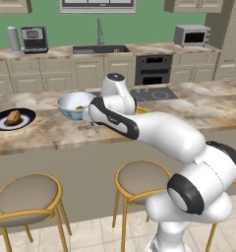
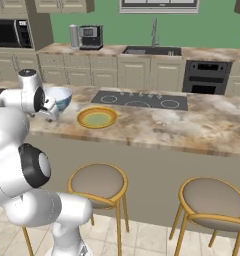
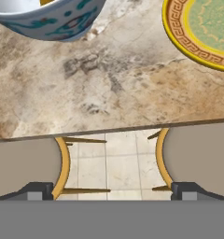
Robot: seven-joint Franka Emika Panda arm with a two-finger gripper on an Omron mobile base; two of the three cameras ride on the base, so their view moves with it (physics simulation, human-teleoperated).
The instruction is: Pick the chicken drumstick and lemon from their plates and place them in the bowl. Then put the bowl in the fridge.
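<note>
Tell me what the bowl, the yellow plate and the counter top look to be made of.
The bowl: likely glazed ceramic, white inside with blue patterning outside and a smooth sheen.
The yellow plate: probably glazed ceramic too, gold rim with a printed key pattern and a greenish centre.
The counter top: appears to be polished stone such as marble or granite, judging by its mottled beige and grey veining.

We saw a marble counter (image 1: 203, 106) running across, with a black cooktop (image 2: 140, 100) set flush into it. Three stools (image 1: 26, 196) with gold frames and grey seats stood along its near side. Behind, a sink (image 1: 101, 49) sat in the back counter, a coffee machine (image 1: 34, 40) to its left, a microwave (image 1: 191, 35) to its right, and a black oven (image 1: 153, 69) below.
</note>
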